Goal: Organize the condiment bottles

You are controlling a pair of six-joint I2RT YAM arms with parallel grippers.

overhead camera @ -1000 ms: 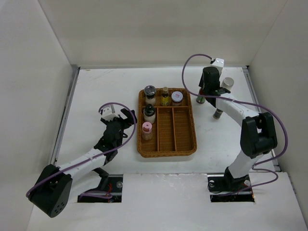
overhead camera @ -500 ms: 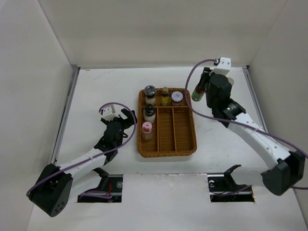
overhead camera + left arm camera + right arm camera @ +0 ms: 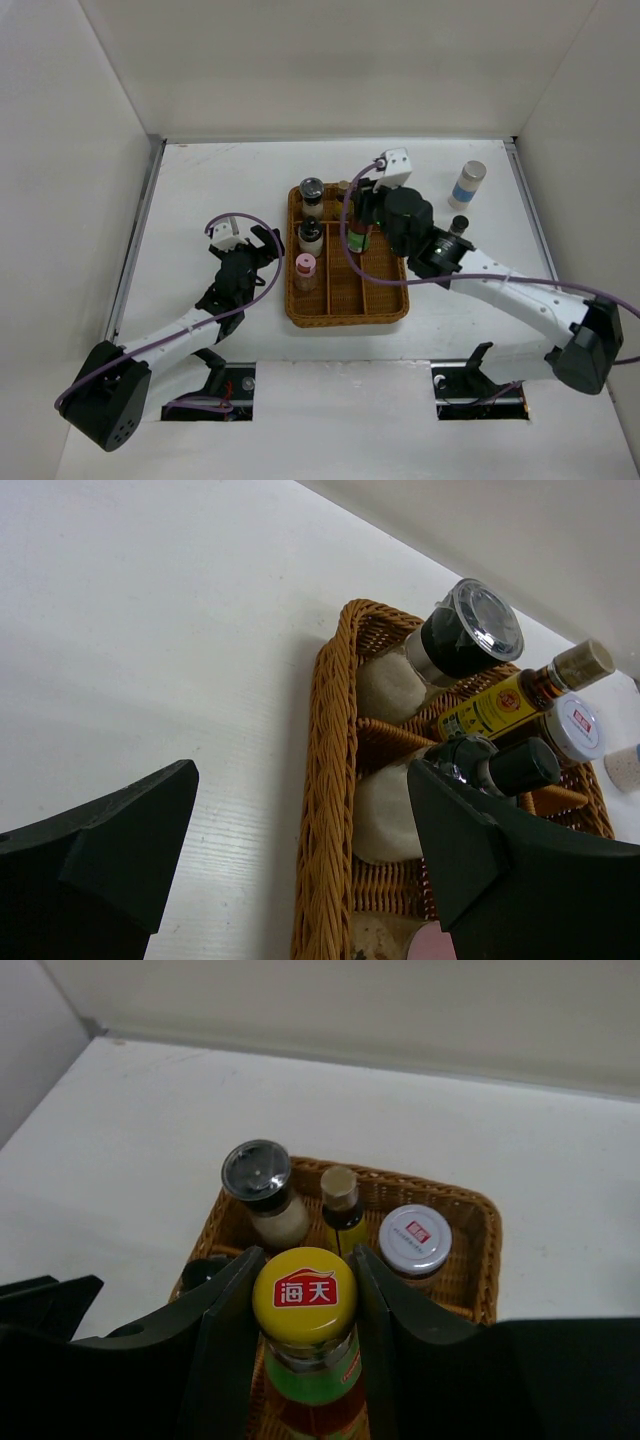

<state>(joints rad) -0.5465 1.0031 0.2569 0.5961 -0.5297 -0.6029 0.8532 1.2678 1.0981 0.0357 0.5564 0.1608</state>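
My right gripper (image 3: 360,215) is shut on a yellow-capped, green-labelled bottle (image 3: 357,236) and holds it upright over the middle of the wicker tray (image 3: 345,318). In the right wrist view my fingers (image 3: 225,1310) press both sides of its cap (image 3: 305,1292). The tray's back row holds a clear-capped shaker (image 3: 257,1172), a tan-capped bottle (image 3: 340,1188) and a white-lidded jar (image 3: 414,1238). A black-capped bottle (image 3: 311,235) and a pink-capped one (image 3: 305,266) stand in the left column. My left gripper (image 3: 266,256) is open and empty beside the tray's left rim (image 3: 330,780).
A blue-labelled white bottle (image 3: 467,185) and a small dark-capped bottle (image 3: 458,224) stand on the table right of the tray. White walls close in the table at the back and both sides. The tray's middle and right columns have open wicker floor (image 3: 383,265).
My right arm has swung left from the table's back right, carrying the yellow-capped bottle to above the tray. The left arm has not moved.
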